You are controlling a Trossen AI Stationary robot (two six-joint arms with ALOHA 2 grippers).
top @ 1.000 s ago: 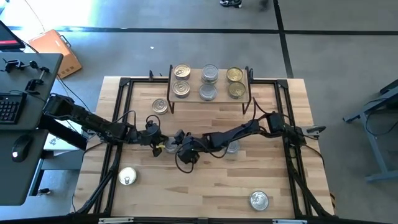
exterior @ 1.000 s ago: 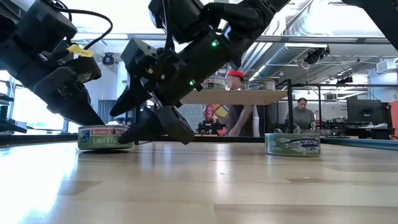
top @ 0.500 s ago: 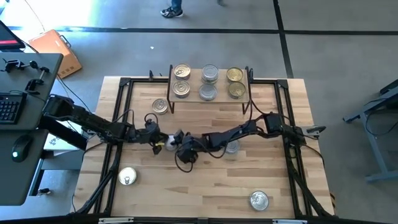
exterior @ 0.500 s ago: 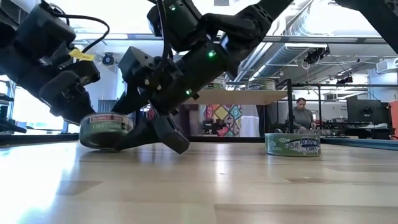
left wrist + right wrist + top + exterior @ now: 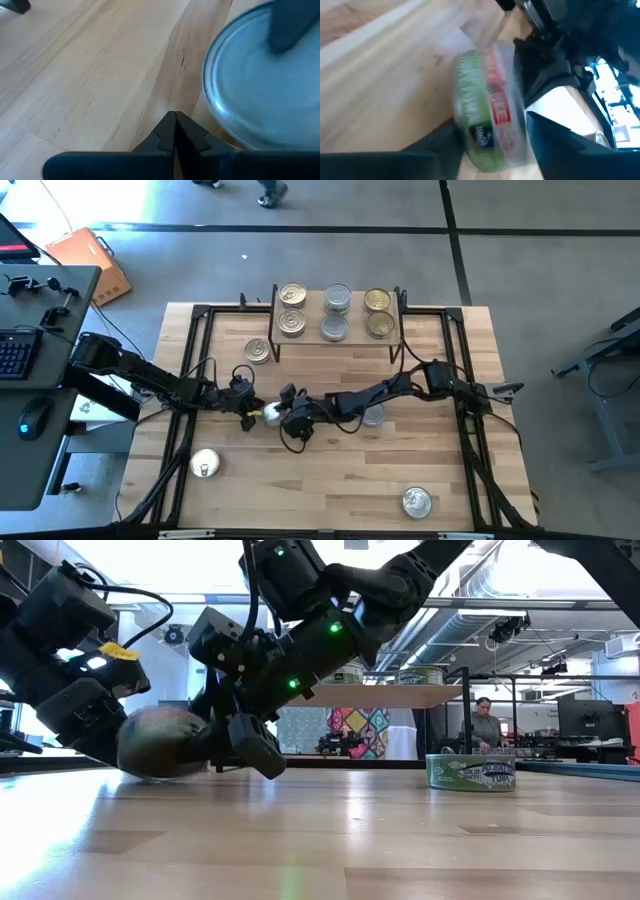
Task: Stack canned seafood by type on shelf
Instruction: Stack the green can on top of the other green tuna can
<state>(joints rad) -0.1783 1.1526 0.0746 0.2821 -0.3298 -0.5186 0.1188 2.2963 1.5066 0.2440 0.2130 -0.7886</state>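
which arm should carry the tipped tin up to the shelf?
Right, probably. The right gripper has its fingers either side of the tipped tin, closing on it. The left gripper is shut beside that tin, holding nothing. The shelf lies straight ahead.

My black fingers [image 5: 445, 150] flank a tin [image 5: 490, 107] with a green, red and white label; its lid [image 5: 260, 80] is silver-blue over pale wood [image 5: 85, 75].
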